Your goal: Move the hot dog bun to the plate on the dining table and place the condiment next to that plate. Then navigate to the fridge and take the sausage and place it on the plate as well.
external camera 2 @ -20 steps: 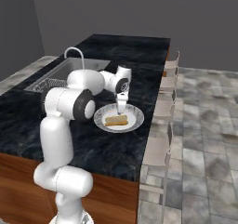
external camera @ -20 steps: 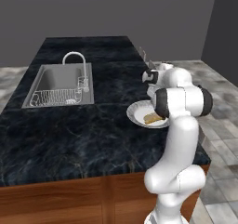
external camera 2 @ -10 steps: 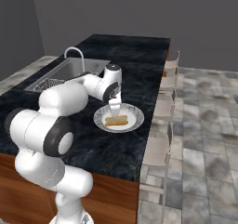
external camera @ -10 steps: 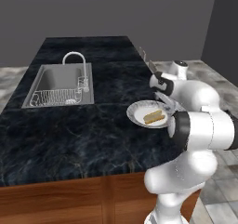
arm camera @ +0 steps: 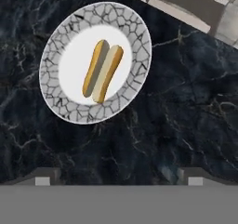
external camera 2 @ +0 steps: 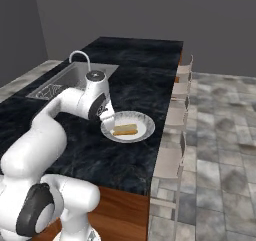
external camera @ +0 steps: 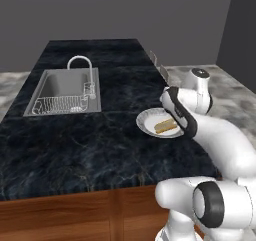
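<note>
Hand view: the hot dog bun (arm camera: 102,71) is seen lying on the plate (arm camera: 135,28) atop the desk (arm camera: 186,102), the gripper (arm camera: 118,179) held released above.

Open marbled top lying around the plate, chairs crowding the far edge

The plate (arm camera: 56,97) is sitting near the dining table's (external camera: 90,150) edge with the hot dog bun (arm camera: 102,70) occupying its middle; bare black surface is stretching on every side of it. The sink (external camera: 62,92) and its curved faucet (external camera: 82,67) are standing well apart, and the chairs (external camera 2: 172,135) are lining the table's edge just beyond the plate.
</note>
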